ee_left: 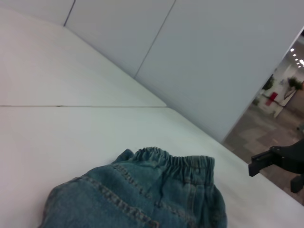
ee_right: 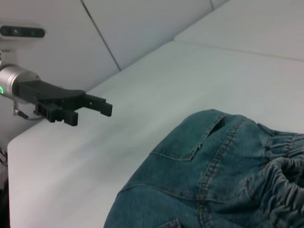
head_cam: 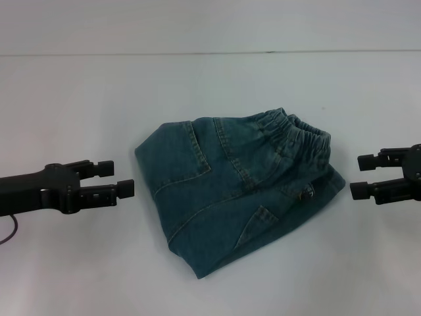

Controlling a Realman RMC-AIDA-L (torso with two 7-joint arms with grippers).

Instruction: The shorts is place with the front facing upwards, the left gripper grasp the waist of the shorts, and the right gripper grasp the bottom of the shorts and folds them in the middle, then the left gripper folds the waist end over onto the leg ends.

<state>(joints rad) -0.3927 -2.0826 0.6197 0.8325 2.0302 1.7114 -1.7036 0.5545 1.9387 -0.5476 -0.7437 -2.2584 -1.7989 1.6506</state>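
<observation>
The blue denim shorts [head_cam: 237, 191] lie folded into a compact bundle in the middle of the white table [head_cam: 79, 105]. Their elastic waist [head_cam: 299, 135] sits on top at the far right side of the bundle. My left gripper [head_cam: 120, 176] hovers open just left of the shorts, apart from the cloth and holding nothing. On the other side my right gripper [head_cam: 359, 175] is open too, a short way from the waist edge. The left wrist view shows the shorts [ee_left: 142, 199] with the right gripper [ee_left: 278, 161] beyond them. In the right wrist view, the left gripper [ee_right: 90, 104] is beyond the shorts [ee_right: 213, 190].
The table's far edge meets another white tabletop [head_cam: 210, 26] at the back. A dark cable [head_cam: 8, 232] hangs by my left arm at the table's left edge. Bare tabletop [head_cam: 296, 283] surrounds the shorts.
</observation>
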